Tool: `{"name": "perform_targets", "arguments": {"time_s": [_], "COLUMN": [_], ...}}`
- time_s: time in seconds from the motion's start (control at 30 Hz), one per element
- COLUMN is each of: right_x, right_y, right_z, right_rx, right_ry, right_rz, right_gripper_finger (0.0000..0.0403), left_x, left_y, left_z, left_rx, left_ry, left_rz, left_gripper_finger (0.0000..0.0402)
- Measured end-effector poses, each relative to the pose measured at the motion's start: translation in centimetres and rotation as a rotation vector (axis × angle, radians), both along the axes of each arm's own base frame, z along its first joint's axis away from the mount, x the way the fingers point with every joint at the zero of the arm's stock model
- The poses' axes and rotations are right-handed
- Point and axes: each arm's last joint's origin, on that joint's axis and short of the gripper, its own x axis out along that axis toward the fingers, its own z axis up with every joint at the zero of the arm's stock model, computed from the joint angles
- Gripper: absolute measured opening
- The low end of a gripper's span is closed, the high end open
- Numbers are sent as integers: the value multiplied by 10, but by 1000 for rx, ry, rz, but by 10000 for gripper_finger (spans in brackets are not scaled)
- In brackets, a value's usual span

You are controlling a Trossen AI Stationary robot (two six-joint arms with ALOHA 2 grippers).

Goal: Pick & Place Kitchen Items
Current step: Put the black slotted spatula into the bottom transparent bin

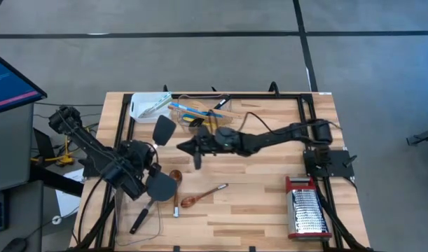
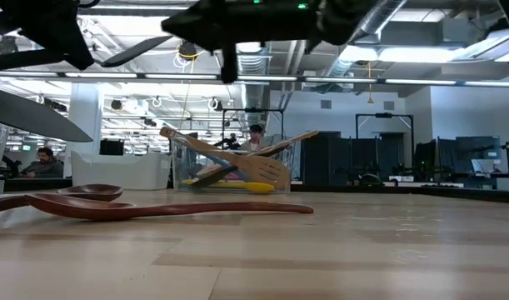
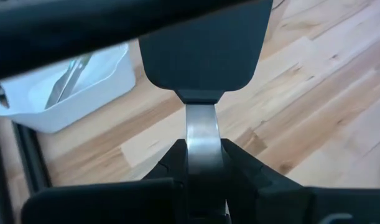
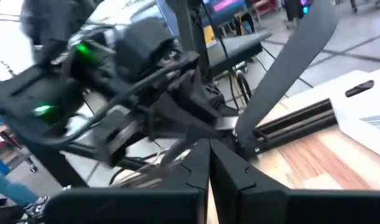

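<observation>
Spatula, dark grey: high view, its blade lies near the white tray by the table's far-left corner, long axis running from the left gripper toward the clear tub; right gripper hovers just beside, fingers together. Left wrist view: 2 fingers clamp the steel neck, blade pointing away. Right wrist view: blade stands tilted ahead.

Two dark arms, black cables, green indicator lights.
</observation>
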Motion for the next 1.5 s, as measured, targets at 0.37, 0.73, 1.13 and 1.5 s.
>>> {"name": "perform_targets", "arguments": {"time_s": [0.37, 0.73, 1.13, 1.5], "right_x": [34, 32, 33, 33], "right_y": [-2, -10, -22, -25], "right_z": [19, 3, 11, 12], "right_rx": [-5, 30, 29, -46], "right_ry": [29, 184, 106, 99], "right_rz": [18, 23, -21, -35], "right_gripper_finger": [131, 228, 197, 22], "left_x": [4, 6, 26, 34], "left_y": [-3, -6, -21, -12], "left_z": [0, 0, 1, 2], "left_rx": [-12, -29, -87, -58], "left_ry": [-39, -66, -147, -131], "left_rz": [-19, -24, -155, -141], "left_gripper_finger": [42, 42, 42, 46]}}
